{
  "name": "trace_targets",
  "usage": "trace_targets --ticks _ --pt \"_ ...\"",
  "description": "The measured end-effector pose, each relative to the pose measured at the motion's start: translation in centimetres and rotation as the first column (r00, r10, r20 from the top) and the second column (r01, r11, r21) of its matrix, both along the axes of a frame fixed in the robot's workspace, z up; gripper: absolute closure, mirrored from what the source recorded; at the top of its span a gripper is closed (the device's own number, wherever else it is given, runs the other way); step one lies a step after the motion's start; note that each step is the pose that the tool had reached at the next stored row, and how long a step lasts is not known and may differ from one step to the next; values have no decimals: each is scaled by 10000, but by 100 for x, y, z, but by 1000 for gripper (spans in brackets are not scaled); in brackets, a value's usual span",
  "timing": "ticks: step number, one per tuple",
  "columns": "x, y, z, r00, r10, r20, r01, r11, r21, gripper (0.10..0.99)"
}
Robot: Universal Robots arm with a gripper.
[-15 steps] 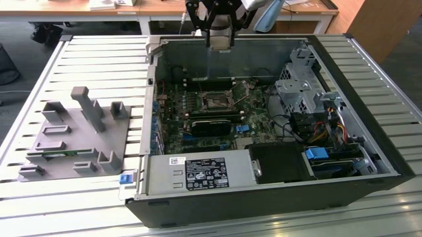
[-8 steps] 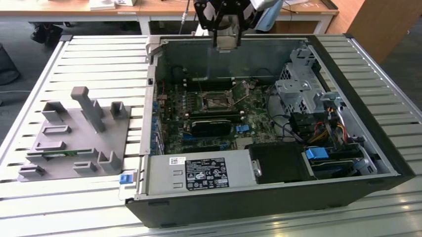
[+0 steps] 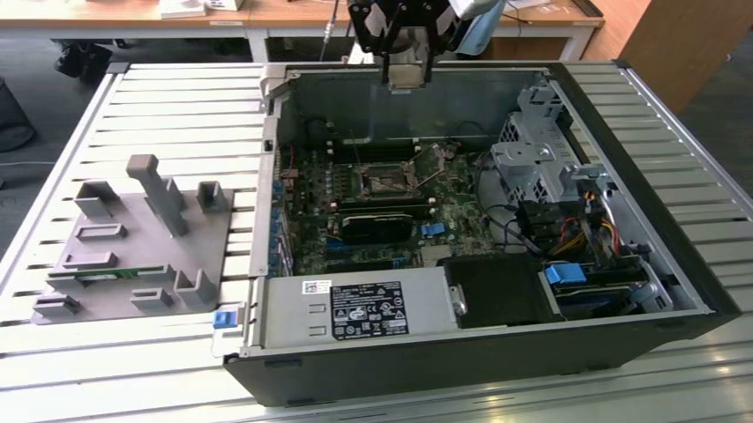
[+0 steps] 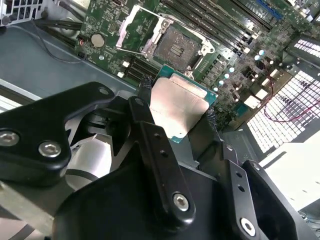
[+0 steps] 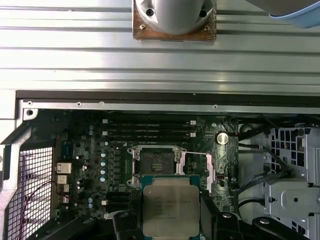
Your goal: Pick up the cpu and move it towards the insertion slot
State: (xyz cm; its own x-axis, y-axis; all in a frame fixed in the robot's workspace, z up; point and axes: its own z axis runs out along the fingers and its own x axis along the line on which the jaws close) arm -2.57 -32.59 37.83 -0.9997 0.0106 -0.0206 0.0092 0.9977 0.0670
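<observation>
My gripper (image 3: pixel 407 62) hangs over the far wall of the open computer case (image 3: pixel 471 370), shut on the cpu (image 3: pixel 408 76). In both wrist views the cpu (image 4: pixel 180 107) (image 5: pixel 171 207) is a flat square chip with a silvery top and a teal rim, pinched at its two sides between black fingers (image 4: pixel 145 92). The insertion slot (image 3: pixel 383 181) is a square socket with a dark centre and a raised metal bracket. It lies on the motherboard below and ahead of the chip (image 4: pixel 172 47) (image 5: pixel 156 162), uncovered. The cpu is high above the board and apart from the slot.
A grey fixture (image 3: pixel 130 256) stands on the slatted table at the exterior view's left. A green memory stick (image 3: pixel 100 276) lies in it. Inside the case are a long black block (image 3: pixel 376 225), a power supply (image 3: pixel 353 313), a metal drive cage (image 3: pixel 535 163) and loose cables (image 3: pixel 565 233).
</observation>
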Motion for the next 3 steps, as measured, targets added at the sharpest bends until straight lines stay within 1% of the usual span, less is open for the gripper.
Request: trace_targets --ticks 3 --pt "0 0 0 10000 1 0 -1 10000 0 541"
